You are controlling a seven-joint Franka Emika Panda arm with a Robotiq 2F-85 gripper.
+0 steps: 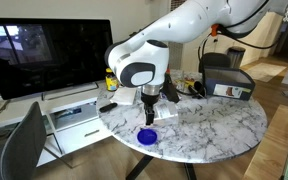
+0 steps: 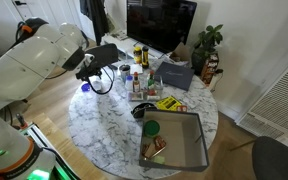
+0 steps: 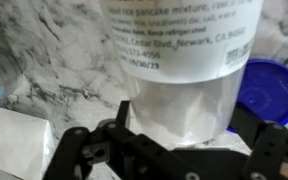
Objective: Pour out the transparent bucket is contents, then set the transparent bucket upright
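In the wrist view the transparent bucket (image 3: 179, 90) fills the middle. It is a clear, whitish tub with a printed label on its upper part, lying on its side on the marble table (image 3: 64, 60). My gripper (image 3: 184, 128) is open, with one black finger (image 3: 120, 115) on the tub's left and the other at its right edge, astride its lower wall. The contents cannot be made out through the cloudy plastic. In an exterior view the gripper (image 1: 149, 99) hangs low over the table's front part, right at the tub (image 1: 148, 113).
A flat blue disc (image 3: 272, 90) lies right beside the tub, also seen near the table edge (image 1: 147, 135). White paper (image 3: 9, 140) lies to the left. Bottles (image 2: 136, 80), a grey metal tray (image 2: 184, 150), a grey box (image 1: 227, 80) and a monitor (image 1: 44, 55) stand further off.
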